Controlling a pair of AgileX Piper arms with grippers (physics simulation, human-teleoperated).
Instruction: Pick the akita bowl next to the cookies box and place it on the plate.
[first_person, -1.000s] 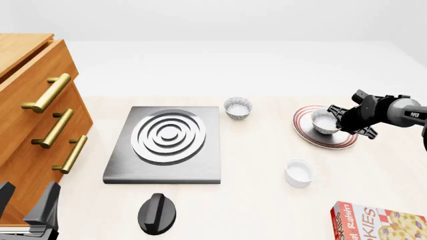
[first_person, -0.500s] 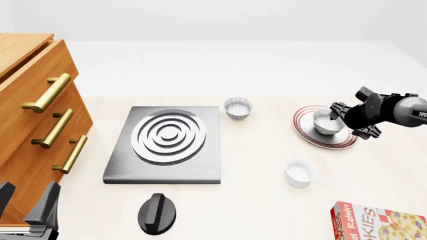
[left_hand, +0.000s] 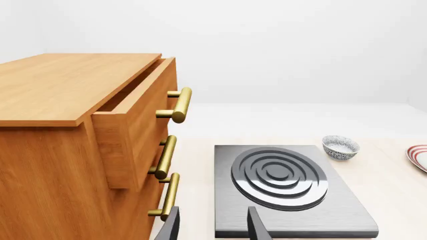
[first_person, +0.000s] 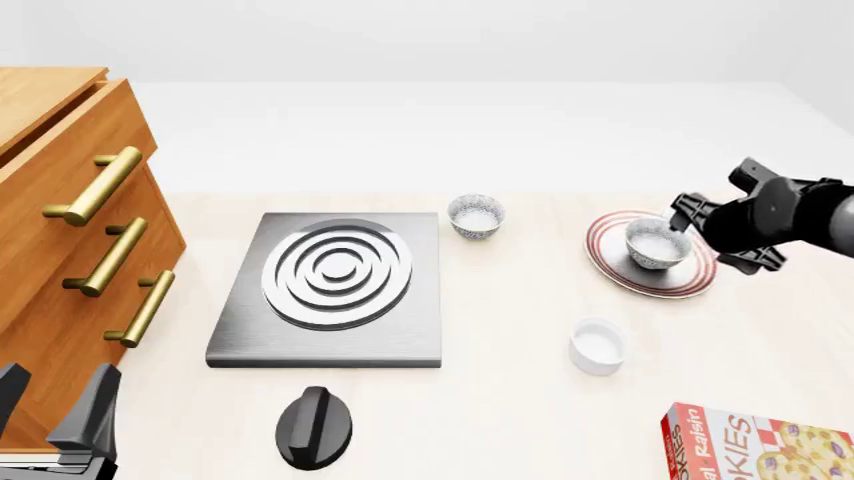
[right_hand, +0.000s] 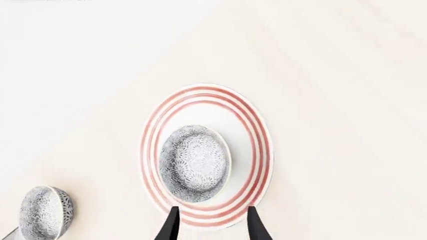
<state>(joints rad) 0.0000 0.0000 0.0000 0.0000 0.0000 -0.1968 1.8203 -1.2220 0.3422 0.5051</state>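
Note:
The akita bowl (first_person: 657, 243) stands upright on the red-ringed plate (first_person: 611, 268), its speckled inside facing up in the right wrist view (right_hand: 193, 164). My right gripper (first_person: 709, 233) hovers just right of the bowl, open and holding nothing. Its fingertips (right_hand: 171, 224) frame the plate (right_hand: 261, 150) at its rim. The cookies box (first_person: 758, 446) lies at the front right corner. Far off at the front left, my left gripper (first_person: 54, 402) is open and empty, and it shows the same way in its own view (left_hand: 212, 227).
A lookalike speckled bowl (first_person: 475, 215) sits beside the stove burner (first_person: 334, 285). A plain white cup (first_person: 597, 345) stands in front of the plate. A black knob (first_person: 316, 427) lies near the front edge. The wooden drawer cabinet (first_person: 67, 250) fills the left side, top drawer ajar.
My right gripper has drawn back to the right, off the bowl. The bowl stays put on the plate. The left arm has not moved.

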